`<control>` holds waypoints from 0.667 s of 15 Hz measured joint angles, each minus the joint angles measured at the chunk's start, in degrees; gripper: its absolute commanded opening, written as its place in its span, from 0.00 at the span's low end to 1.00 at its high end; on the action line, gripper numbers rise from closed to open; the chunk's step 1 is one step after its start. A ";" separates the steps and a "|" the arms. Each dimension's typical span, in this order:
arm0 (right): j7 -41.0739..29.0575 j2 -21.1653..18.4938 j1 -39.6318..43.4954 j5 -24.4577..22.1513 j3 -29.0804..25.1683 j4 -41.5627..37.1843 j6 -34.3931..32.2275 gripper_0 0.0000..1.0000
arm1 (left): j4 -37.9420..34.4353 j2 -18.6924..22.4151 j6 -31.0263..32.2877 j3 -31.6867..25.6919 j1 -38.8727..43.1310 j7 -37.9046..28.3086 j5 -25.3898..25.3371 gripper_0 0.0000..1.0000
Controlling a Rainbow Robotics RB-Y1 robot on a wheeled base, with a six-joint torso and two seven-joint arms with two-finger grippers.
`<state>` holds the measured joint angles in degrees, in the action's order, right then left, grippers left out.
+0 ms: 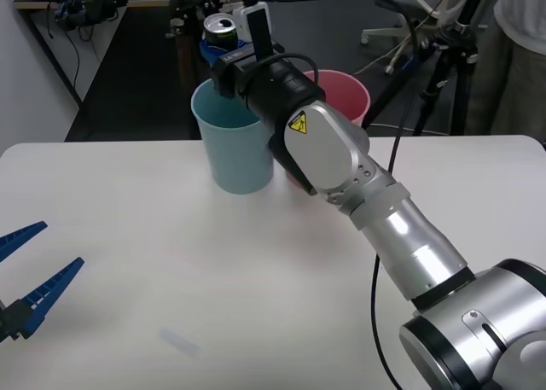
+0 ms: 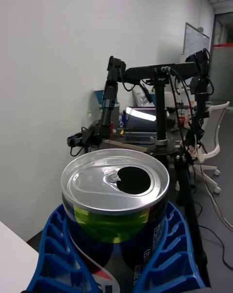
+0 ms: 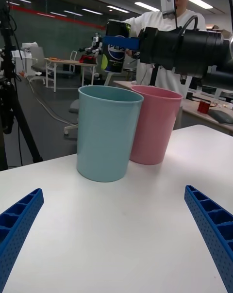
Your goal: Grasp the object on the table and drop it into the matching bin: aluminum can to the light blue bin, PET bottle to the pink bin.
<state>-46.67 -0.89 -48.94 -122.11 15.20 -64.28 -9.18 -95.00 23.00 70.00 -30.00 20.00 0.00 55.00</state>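
Can held above the blue bin

R gripper (image 1: pixel 223 47) clamped on the can (image 1: pixel 220 29) – upright, over the blue bin (image 1: pixel 232 142), w/ pink bin (image 1: pixel 341 96) touching beside it. L gripper (image 1: pixel 30 270) low over the table (image 1: pixel 171 279), near its left edge – jaws apart.

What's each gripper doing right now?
Right gripper: shut on the small dark drink can with silver top, above the pale blue plastic bin.
Left gripper: open, holding nothing, low over the white table.

Dark can (image 2: pixel 116 210) with silver top, yellow-green patch and blue-red-white logo; blue ribbed right gripper (image 2: pixel 116 254) fingers; light blue bin (image 1: pixel 232 142); pink bin (image 1: pixel 345 96); white table (image 1: pixel 171 270); blue left gripper (image 1: pixel 30 275).
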 measured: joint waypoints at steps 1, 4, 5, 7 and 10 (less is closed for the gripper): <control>0.09 0.02 -0.12 -0.08 0.00 0.32 0.03 0.00 | 0.00 0.00 0.00 0.00 0.00 0.00 0.00 1.00; 0.24 0.02 -0.11 -0.38 0.09 0.38 0.04 0.00 | 0.00 0.00 0.00 0.00 0.00 0.00 0.00 1.00; 0.20 0.02 -0.11 -0.37 0.09 0.38 0.04 0.00 | 0.00 0.00 0.00 0.00 0.00 0.00 0.00 1.00; 0.01 -0.04 -0.11 -0.40 0.03 0.38 0.04 0.76 | 0.00 0.00 0.00 0.00 0.00 0.00 0.00 1.00; -0.11 -0.21 -0.11 0.06 -0.06 0.38 0.03 1.00 | 0.00 0.00 0.00 0.00 0.00 0.00 0.00 1.00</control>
<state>-46.78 -1.11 -49.05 -122.05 15.14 -63.89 -9.15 -95.00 23.00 70.00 -30.00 20.00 0.00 55.00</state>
